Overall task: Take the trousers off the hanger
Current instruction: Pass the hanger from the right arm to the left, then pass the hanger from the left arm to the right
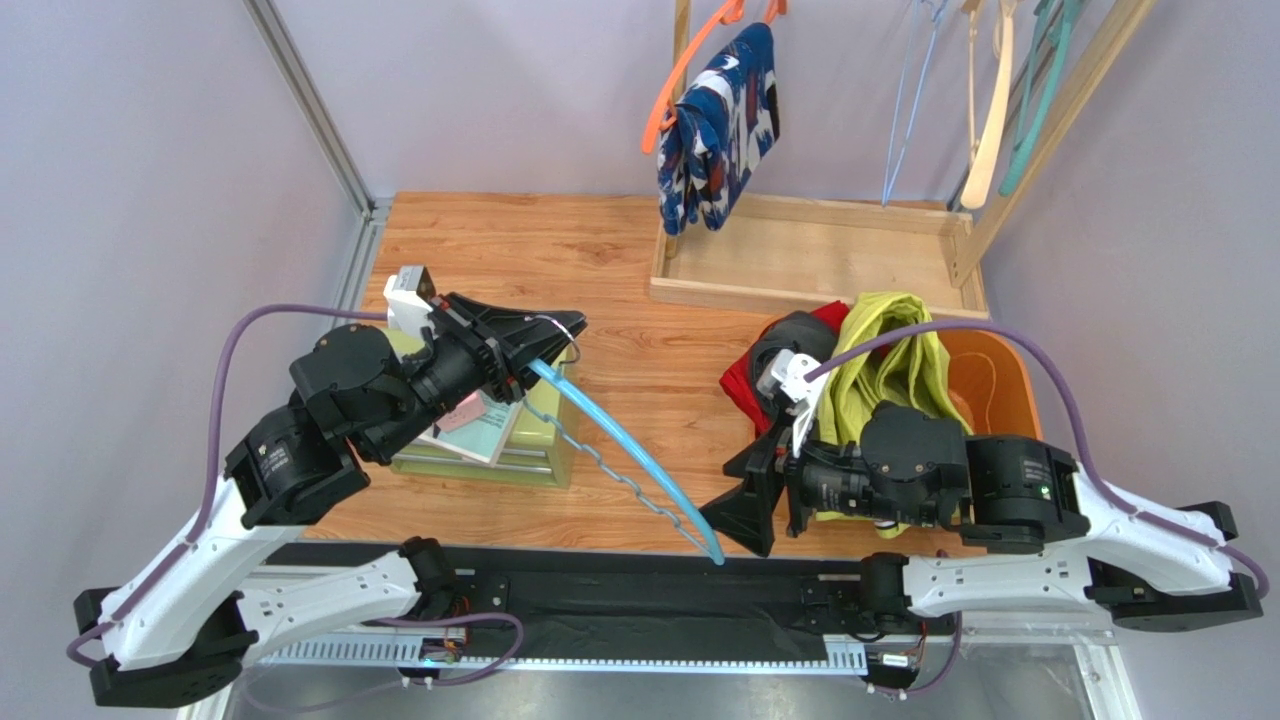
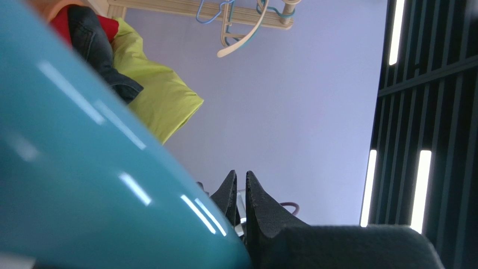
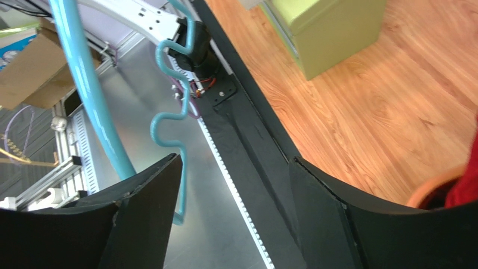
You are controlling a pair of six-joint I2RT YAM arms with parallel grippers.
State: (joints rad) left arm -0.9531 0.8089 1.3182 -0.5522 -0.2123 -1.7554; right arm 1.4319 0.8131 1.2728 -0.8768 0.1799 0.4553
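Holding the teal hanger (image 1: 631, 447) near its hook end, my left gripper (image 1: 559, 330) is closed almost fully on it, its two black wedge-shaped fingers pinched with only a slit between them. The hanger is smooth, glossy plastic, a long curved arm with a wavy lower bar, and it is bare. It slants over the wood-grain tabletop (image 1: 496, 240) from my left gripper down toward the near edge. My right gripper (image 3: 235, 159) stands wide open by the hanger's lower tip, with nothing between its flat black fingers. The wavy bar passes just beside one finger, and I cannot tell whether it touches.

The trousers are in two places. The navy trousers (image 1: 721, 120), soft cloth with a white and red pattern, hang folded over an orange hanger (image 1: 672, 83) on the wooden rack (image 1: 812, 248) at the back. A yellow-green pair (image 1: 887, 353), a red pair (image 1: 741, 383) and a black pair (image 1: 778, 336) lie crumpled together in a rounded orange basket (image 1: 1004, 375) just behind my right gripper, spilling over its rim. Under my left arm sits a boxy green block (image 1: 526, 450).
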